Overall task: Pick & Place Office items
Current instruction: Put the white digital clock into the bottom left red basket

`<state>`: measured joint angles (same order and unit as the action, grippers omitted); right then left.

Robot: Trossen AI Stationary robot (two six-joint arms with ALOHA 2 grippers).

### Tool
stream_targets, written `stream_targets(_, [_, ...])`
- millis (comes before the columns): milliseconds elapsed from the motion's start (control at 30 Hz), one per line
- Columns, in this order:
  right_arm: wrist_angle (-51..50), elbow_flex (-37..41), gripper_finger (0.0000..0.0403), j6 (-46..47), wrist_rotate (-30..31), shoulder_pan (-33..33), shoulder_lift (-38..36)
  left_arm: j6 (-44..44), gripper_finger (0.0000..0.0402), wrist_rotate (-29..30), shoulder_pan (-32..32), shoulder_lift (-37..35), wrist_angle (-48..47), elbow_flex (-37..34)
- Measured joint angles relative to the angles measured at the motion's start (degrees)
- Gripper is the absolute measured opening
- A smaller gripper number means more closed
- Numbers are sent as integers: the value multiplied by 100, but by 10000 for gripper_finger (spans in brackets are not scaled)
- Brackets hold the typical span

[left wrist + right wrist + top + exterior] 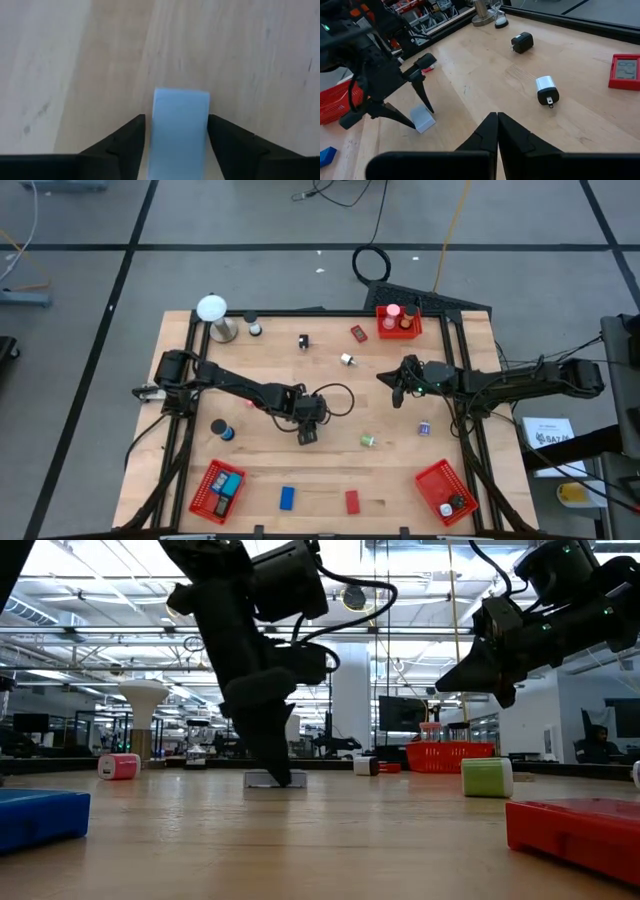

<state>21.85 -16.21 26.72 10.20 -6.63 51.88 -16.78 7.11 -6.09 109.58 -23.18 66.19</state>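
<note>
Blocks lie nearest: a blue block [287,498] and a red block [352,501] between two red mesh baskets [217,490], no writing legible on either. At mid-bench, the left claw [307,436] stands tips-down, its spread fingers [131,140] flanking a pale blue block [180,131] resting on the wood. Right of it, the right claw [398,389] hovers above the bench [390,480] with fingers pressed together, empty. Farther off lie a white plug adapter [547,90] and a black one [522,42].

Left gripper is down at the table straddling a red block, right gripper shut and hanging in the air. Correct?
One thing is wrong: the block between the left gripper fingers is pale blue, not red, as the left wrist view shows. The rest holds: that gripper is down at the table, and the right gripper is shut, raised above it.
</note>
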Motion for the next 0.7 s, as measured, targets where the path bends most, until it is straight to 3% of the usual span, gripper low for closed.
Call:
stream_targets(200, [16,0,1,2,0,0,0,-363,154,-182,65,-98,-392,0])
stream_targets(400, [17,0,1,-33,0,0,0,-1105,154,-362,82,-855,-980,-9])
stream_targets(700, [15,0,1,-222,2,0,0,-2873,154,-53,-963,-2334,-2063,-9])
